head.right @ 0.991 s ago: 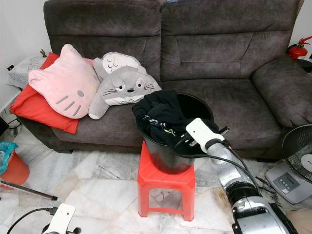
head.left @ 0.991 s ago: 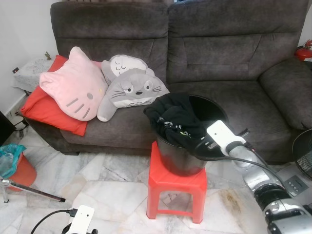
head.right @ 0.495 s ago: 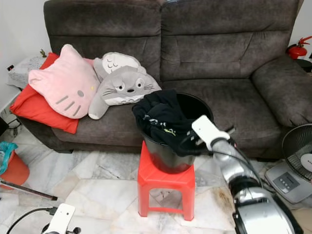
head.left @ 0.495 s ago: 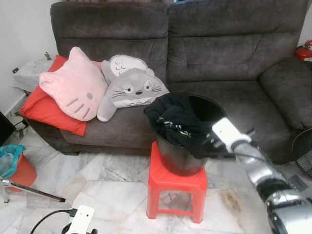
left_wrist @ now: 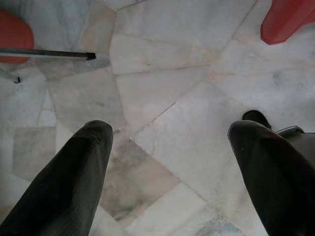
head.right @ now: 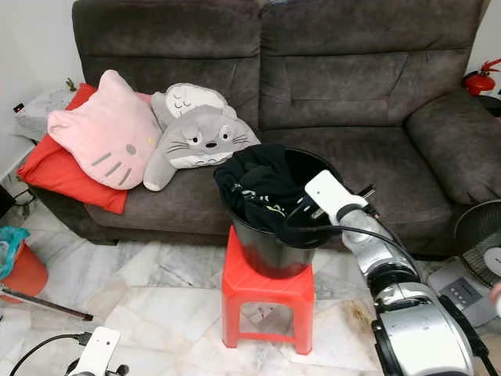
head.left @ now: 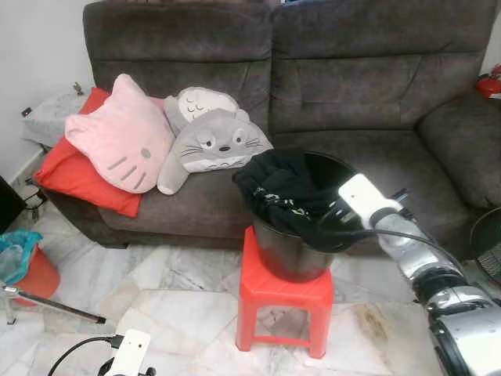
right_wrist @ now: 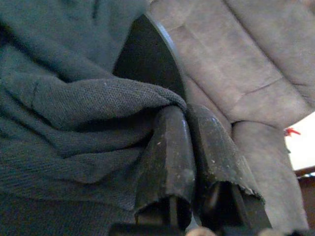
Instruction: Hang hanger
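A black garment (head.left: 282,184) hangs over the near left rim of a black bucket (head.left: 286,258), which stands on a red plastic stool (head.left: 283,294) in front of the sofa. My right gripper (head.left: 360,191) is at the bucket's right rim. In the right wrist view its two fingers (right_wrist: 167,152) are pressed together on a fold of the dark cloth (right_wrist: 74,98). My left gripper (left_wrist: 172,162) hangs low over the marble floor, open, with nothing between its fingers (left_wrist: 69,187).
A dark grey sofa (head.left: 376,86) fills the back, with a pink cat cushion (head.left: 117,137), a grey plush (head.left: 215,141) and a red cushion (head.left: 66,176) on its left seat. A fan (head.right: 481,251) stands at the right, a red bin (head.left: 27,270) and a tripod leg (head.left: 55,312) at the left.
My right arm rose a little and shifted slightly to the right, staying at the bucket's right rim, still shut on the cloth. The garment and bucket have hardly shifted.
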